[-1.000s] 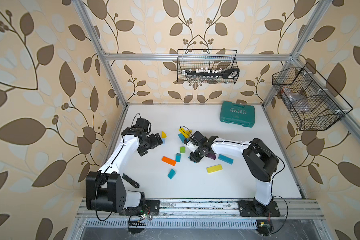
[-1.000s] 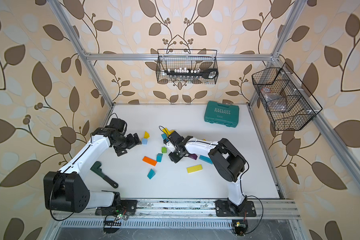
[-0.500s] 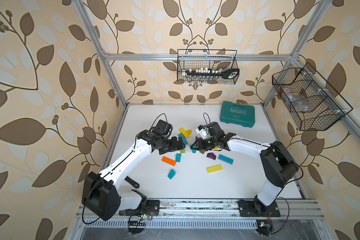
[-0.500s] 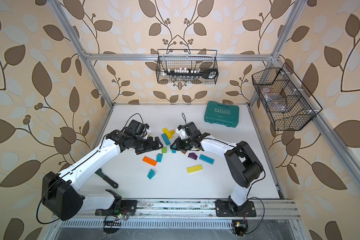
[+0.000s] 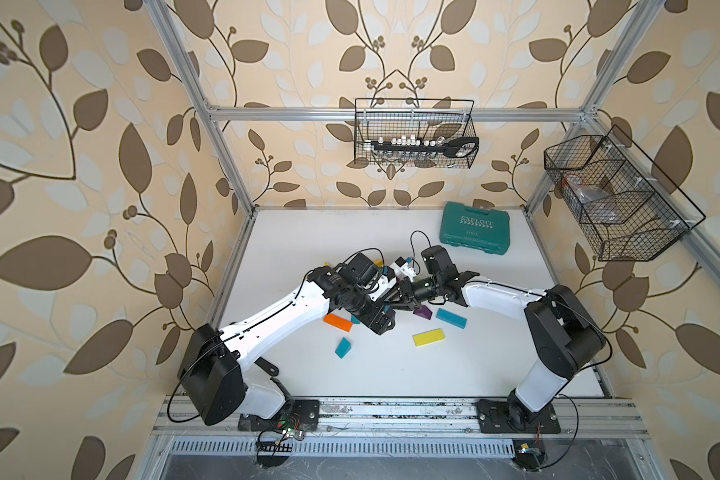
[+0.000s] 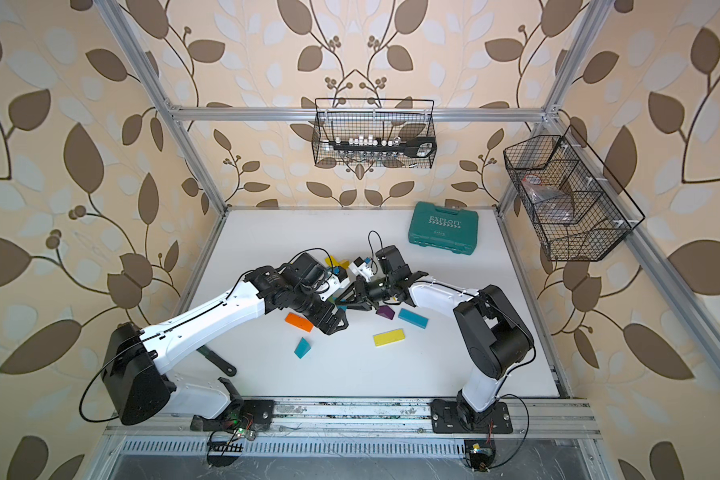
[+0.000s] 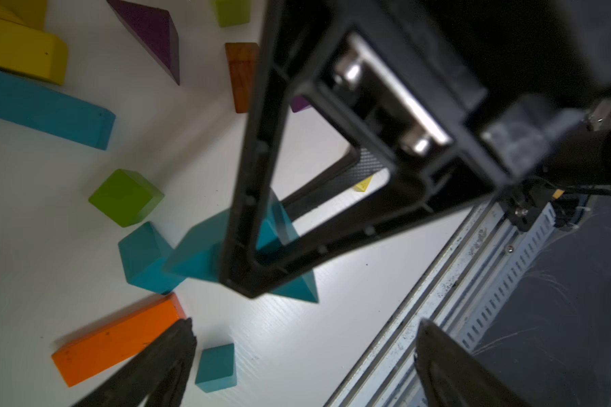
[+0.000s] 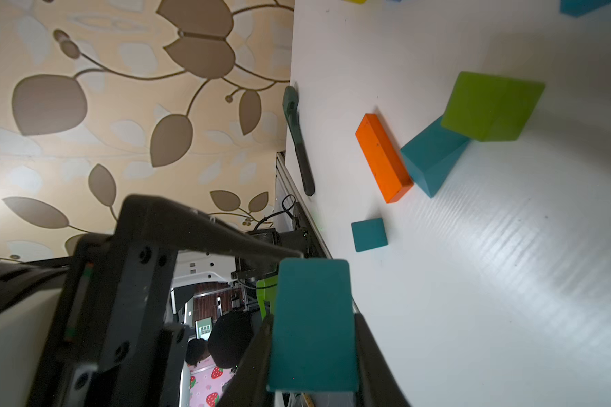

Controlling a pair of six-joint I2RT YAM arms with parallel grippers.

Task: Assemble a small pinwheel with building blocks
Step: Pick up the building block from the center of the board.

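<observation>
The fingers [image 8: 369, 359] of the right gripper [image 8: 313, 356] are found clamped on a teal block [image 8: 311, 310]. It is gripped across its narrow sides, with one broad face left exposed. The block is judged to be carried clear of the table [image 5: 350, 232], over its middle; contact beneath it cannot be confirmed.

The fingers [image 7: 163, 363] of the left gripper [image 7: 306, 327] are spread wide and empty. They are placed just beside the held block and angled toward the front edge. This arrangement is judged to serve a hand-over or a regrip, so that the block can be turned before it is set down.

No pinwheel is seen started. An orange bar [image 5: 338, 323], a yellow bar [image 5: 428, 338] and a purple wedge [image 5: 422, 312] lie loose between the middle and the front edge.

Both arms are stretched low from bases at the front edge. The left arm reaches diagonally inward. The right arm is bent at the elbow, its forearm laid nearly parallel to that edge. The wrists meet over the middle.
</observation>
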